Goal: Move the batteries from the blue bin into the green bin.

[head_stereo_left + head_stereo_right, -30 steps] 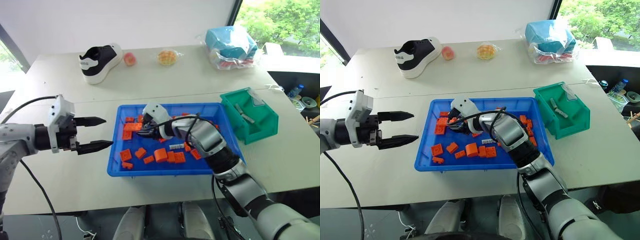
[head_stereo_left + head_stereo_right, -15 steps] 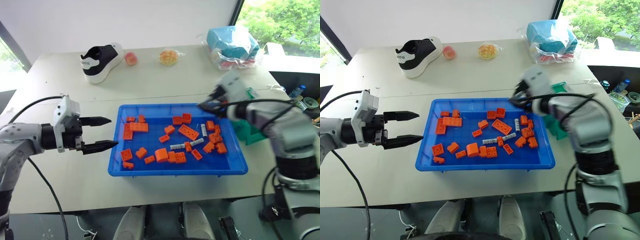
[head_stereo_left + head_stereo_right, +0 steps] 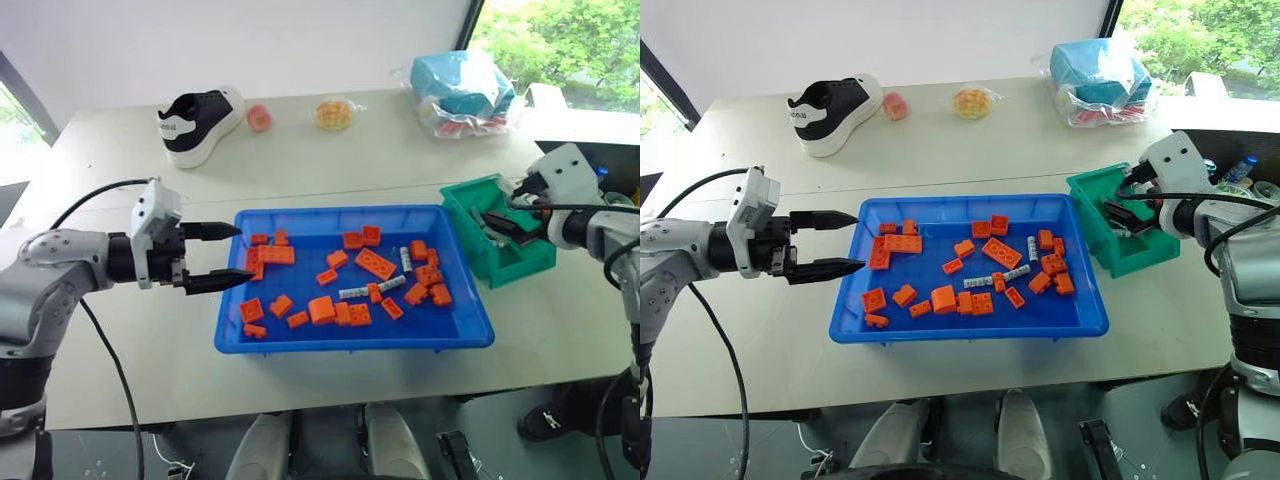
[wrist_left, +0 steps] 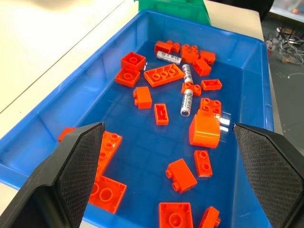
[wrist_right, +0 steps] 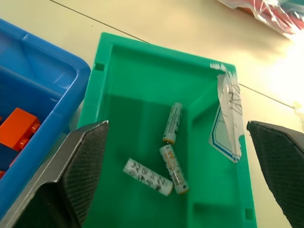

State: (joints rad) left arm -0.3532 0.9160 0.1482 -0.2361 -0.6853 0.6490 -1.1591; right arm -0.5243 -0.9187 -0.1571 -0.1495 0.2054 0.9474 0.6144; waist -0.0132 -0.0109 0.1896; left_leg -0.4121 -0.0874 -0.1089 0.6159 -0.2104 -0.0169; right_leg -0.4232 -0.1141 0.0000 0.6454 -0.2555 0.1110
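Three batteries point(image 5: 170, 162) are noted in the green bin point(image 5: 142, 61), beneath the empty, spread right fingers point(image 5: 90, 156). About three more point(image 4: 186, 102) remain mid blue bin point(image 4: 66, 107), lengthwise ahead of the nearer left fingers point(image 4: 80, 156), also spread.

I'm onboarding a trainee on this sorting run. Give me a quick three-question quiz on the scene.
1. How many silver-grey cylindrical batteries lie in the small teal-green plastic bin?
2. True or false: the right gripper holds a battery.
3. The open left gripper points at:
A. the black-and-white shoe
B. the large shallow bright-blue plastic tray
C. the turquoise bagged bundle

Key: 1 three; 2 false, it is open and empty; 3 B.
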